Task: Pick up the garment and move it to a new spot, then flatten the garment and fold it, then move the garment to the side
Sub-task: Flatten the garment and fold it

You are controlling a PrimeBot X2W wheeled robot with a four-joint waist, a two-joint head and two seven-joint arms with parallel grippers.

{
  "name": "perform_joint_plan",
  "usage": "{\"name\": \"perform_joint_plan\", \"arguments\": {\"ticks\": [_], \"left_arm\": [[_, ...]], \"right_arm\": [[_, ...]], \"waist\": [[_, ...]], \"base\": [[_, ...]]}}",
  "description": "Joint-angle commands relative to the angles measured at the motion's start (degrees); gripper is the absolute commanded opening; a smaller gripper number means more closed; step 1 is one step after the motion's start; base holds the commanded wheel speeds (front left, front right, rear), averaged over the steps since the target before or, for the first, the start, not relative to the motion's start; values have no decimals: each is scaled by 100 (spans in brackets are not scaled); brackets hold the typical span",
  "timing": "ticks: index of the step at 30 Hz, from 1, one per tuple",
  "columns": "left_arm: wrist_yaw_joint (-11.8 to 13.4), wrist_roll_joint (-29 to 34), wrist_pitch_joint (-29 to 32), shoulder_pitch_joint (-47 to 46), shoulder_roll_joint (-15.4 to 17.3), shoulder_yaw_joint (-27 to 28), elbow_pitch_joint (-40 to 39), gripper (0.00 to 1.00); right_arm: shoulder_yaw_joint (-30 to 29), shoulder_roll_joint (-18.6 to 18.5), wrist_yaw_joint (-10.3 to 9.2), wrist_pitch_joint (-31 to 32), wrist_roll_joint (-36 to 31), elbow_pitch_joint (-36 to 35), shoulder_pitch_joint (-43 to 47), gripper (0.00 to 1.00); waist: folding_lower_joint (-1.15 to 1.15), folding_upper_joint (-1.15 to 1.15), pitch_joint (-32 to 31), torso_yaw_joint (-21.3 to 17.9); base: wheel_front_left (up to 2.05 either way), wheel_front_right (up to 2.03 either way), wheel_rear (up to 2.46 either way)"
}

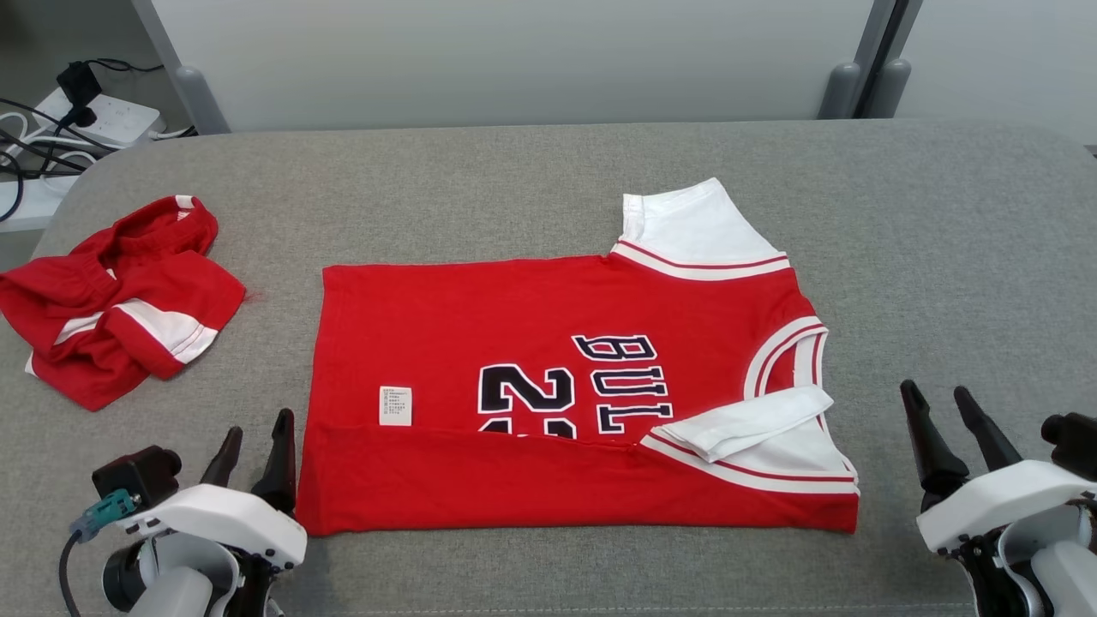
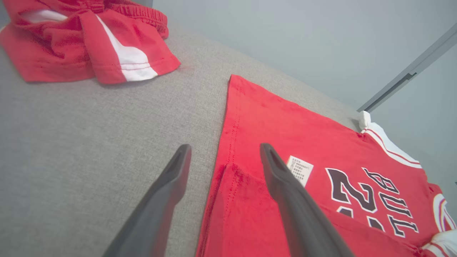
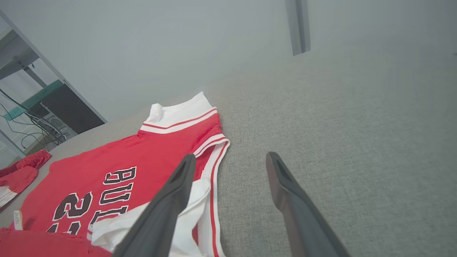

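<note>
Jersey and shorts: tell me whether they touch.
Apart. The head view shows a strip of grey surface between the jersey and the shorts.

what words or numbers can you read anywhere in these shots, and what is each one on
"BUL": black letters on the red jersey; the rest of the word is hidden under the folded-over strip.
"2": large black number on the same jersey, beside the letters; a second digit is mostly hidden under that strip.
White label on the jersey: lines of tiny print, too small to read.
</note>
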Motion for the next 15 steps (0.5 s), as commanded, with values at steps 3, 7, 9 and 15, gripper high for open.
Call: {"name": "perform_joint_plan", "arguments": {"ticks": [3,7,9,15], "left_arm": [[161,544,-59,-41,99,501,-521,100],[267,1213,-59,130,-33,924,-1078,100],[272,1464,-59,209,-125,1117,-1288,100],[268,2268,-59,438,-348,1486,-1761,100]], "right_arm": [[-379,109,-16,-78,-606,-421,-77,100],[-976,451,-16,-79,-1317,-838,7,100],[-1191,592,-16,-79,-1624,-1016,40,100],[-1519,930,-16,-79,-2180,-1335,132,100]], "waist": [[0,0,2,14],[0,0,-20,32],[0,0,-33,36],[0,0,-69,35]], "base": [[0,0,0],[0,0,0],[0,0,0],[0,0,0]]}}
